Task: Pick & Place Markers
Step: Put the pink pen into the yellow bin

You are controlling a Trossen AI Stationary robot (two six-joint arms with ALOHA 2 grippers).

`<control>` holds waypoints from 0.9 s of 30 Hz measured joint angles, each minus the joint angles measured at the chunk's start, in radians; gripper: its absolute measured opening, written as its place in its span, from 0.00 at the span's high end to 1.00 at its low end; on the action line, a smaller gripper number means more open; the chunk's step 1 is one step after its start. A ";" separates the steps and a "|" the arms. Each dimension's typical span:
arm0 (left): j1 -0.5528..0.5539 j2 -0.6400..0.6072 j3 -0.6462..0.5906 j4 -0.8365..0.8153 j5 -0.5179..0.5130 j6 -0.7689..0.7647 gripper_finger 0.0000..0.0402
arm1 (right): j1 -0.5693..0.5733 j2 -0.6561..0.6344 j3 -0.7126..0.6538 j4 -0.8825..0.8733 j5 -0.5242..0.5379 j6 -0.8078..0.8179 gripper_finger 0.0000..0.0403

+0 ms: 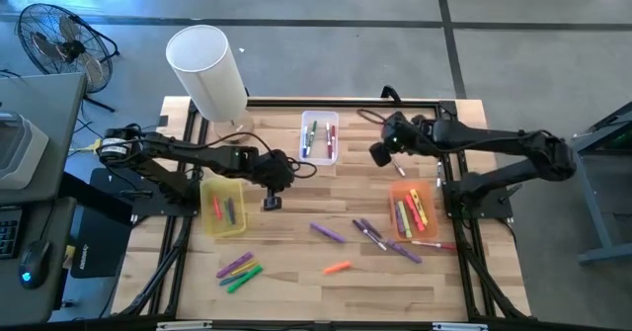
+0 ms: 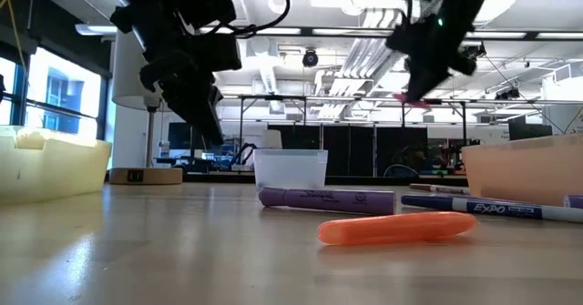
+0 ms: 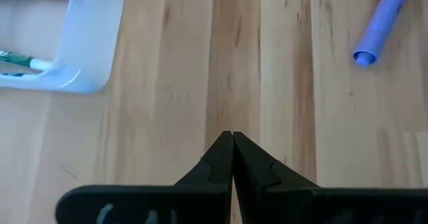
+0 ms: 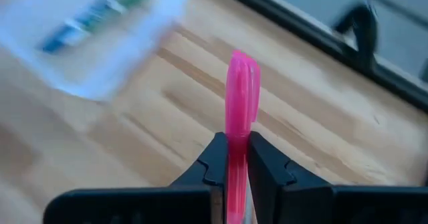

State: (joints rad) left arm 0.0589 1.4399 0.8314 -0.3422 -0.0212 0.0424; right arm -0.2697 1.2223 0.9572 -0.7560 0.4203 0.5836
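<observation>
Right gripper [image 4: 231, 158] pinches slim pink plastic marker [image 4: 241, 97], I've got it aloft between clear plastic bin [image 1: 319, 136] and orange bin [image 1: 414, 210] | left gripper [image 3: 232, 144] pressed together, empty | bins partly filled, about a dozen markers left loose | pale wood-plank tabletop [image 1: 296, 252], workshop behind.

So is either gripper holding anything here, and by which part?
The right gripper pinches a pink marker partway along its barrel, one end sticking out past the fingertips. The left gripper is shut on nothing, above bare wood.
</observation>
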 joint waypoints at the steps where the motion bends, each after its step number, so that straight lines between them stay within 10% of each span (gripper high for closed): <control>1: 0.000 0.000 0.000 0.005 -0.002 0.000 1.00 | 0.035 0.007 0.019 0.015 0.015 -0.002 0.94; 27: -0.010 -0.016 0.000 0.771 0.294 -0.130 0.91 | 0.531 0.103 0.075 0.615 0.259 -0.169 0.93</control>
State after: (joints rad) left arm 0.0490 1.4242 0.8314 0.4290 0.2723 -0.0875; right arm 0.2610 1.3256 1.0321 -0.1406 0.6795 0.4149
